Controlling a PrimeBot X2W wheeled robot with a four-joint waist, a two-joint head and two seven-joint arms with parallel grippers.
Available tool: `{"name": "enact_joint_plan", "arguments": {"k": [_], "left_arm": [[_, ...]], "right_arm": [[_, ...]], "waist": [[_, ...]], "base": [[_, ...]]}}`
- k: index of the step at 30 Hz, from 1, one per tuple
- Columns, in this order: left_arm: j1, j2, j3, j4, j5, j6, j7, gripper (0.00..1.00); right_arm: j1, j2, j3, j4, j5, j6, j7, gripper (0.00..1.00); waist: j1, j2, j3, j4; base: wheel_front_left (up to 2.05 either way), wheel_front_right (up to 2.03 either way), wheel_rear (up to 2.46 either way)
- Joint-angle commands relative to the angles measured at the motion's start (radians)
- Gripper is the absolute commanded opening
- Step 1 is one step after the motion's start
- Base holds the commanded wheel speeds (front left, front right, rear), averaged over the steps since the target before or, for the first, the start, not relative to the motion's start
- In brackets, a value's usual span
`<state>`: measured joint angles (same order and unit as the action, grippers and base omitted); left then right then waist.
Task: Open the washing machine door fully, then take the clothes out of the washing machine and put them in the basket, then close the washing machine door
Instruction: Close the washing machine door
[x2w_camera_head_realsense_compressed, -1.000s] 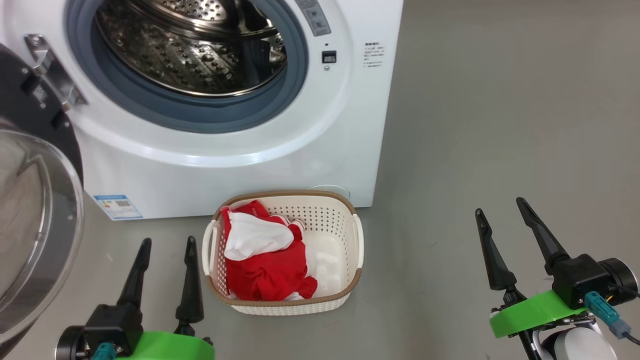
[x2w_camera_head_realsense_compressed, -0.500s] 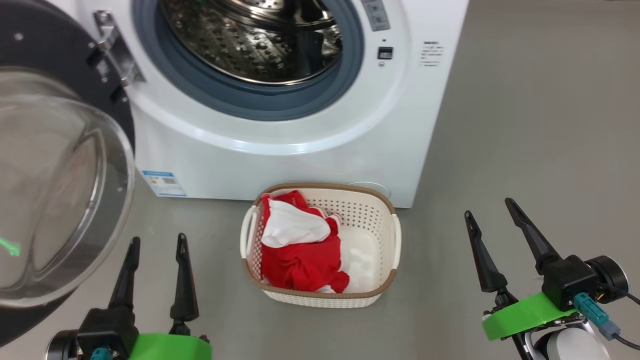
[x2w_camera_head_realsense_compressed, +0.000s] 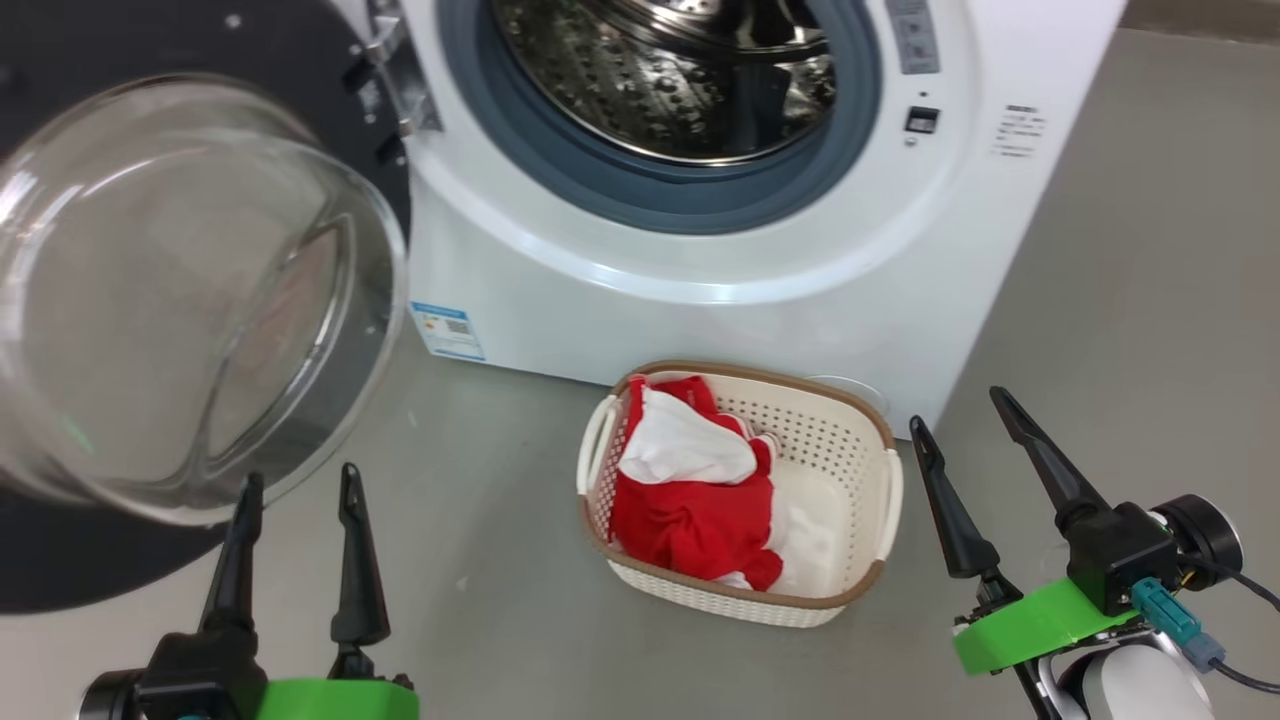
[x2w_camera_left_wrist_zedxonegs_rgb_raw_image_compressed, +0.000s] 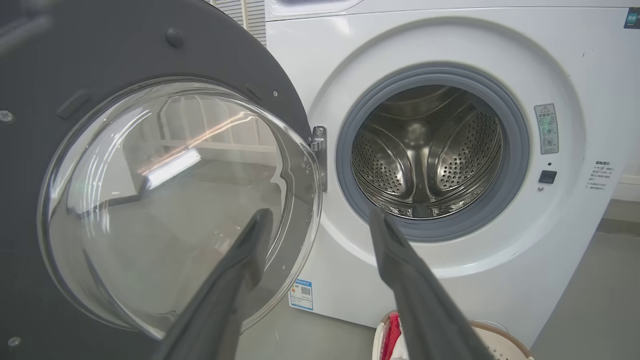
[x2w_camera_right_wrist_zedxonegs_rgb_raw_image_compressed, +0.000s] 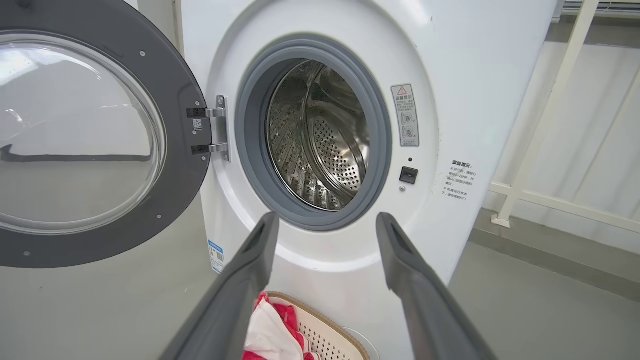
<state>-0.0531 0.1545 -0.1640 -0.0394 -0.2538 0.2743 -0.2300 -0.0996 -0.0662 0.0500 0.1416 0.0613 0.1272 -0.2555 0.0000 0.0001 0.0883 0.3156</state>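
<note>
Nearest, well out in front of the washing machine (x2w_camera_head_realsense_compressed: 700, 320): left gripper (x2w_camera_head_realsense_compressed: 300, 476) and right gripper (x2w_camera_head_realsense_compressed: 957, 410), both w/ jaws spread wide, nothing held. The basket (x2w_camera_head_realsense_compressed: 740, 372) sits on the floor (x2w_camera_head_realsense_compressed: 480, 520) just in front of the machine, clothes (x2w_camera_head_realsense_compressed: 690, 510) heaped inside. The drum (x2w_camera_head_realsense_compressed: 680, 90) looks empty, so prob. only closing remains. The washing machine door (x2w_camera_head_realsense_compressed: 190, 290) hangs wide open off the machine's left-side hinge (x2w_camera_head_realsense_compressed: 400, 80). Door is likely rigid, fairly heavy, free-swinging; its glass bowl (x2w_camera_left_wrist_zedxonegs_rgb_raw_image_compressed: 165, 200) is slick & curved, poor contact. Better to push on the black rim (x2w_camera_head_realsense_compressed: 120, 40), at the edge farthest from the hinge.
</note>
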Motion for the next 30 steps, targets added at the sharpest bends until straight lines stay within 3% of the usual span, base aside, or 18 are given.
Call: {"name": "enact_joint_plan", "arguments": {"k": [1, 15, 28, 29, 30], "left_arm": [[-0.004, 0.021, 0.037, -0.034, 0.012, 0.011, -0.002, 1.00], [0.029, 0.036, 0.046, -0.070, 0.018, 0.043, 0.020, 1.00], [0.057, 0.050, 0.055, -0.095, 0.011, 0.054, 0.029, 1.00], [0.058, 0.051, 0.053, -0.095, 0.010, 0.051, 0.030, 0.93], [0.059, 0.051, 0.052, -0.094, 0.007, 0.048, 0.030, 0.47]], "right_arm": [[-0.040, -0.006, 0.028, -0.027, -0.002, 0.003, -0.006, 1.00], [-0.032, -0.008, 0.059, -0.017, 0.009, 0.003, -0.006, 1.00], [-0.036, -0.005, 0.087, -0.005, 0.012, 0.003, -0.006, 1.00], [-0.036, -0.005, 0.087, -0.005, 0.012, 0.003, -0.006, 1.00], [-0.035, -0.005, 0.087, -0.005, 0.012, 0.003, -0.006, 1.00]], "waist": [[0.0000, -0.0001, -0.003, 0.056], [0.0000, -0.0001, -0.046, 0.189], [0.0000, -0.0001, -0.061, 0.199], [0.0000, -0.0001, -0.062, 0.199], [0.0000, -0.0001, -0.062, 0.198]], "base": [[0.00, 0.00, 0.00], [0.00, 0.00, 0.00], [0.00, 0.00, 0.00], [0.00, 0.00, 0.00], [0.00, 0.00, 0.00]]}}
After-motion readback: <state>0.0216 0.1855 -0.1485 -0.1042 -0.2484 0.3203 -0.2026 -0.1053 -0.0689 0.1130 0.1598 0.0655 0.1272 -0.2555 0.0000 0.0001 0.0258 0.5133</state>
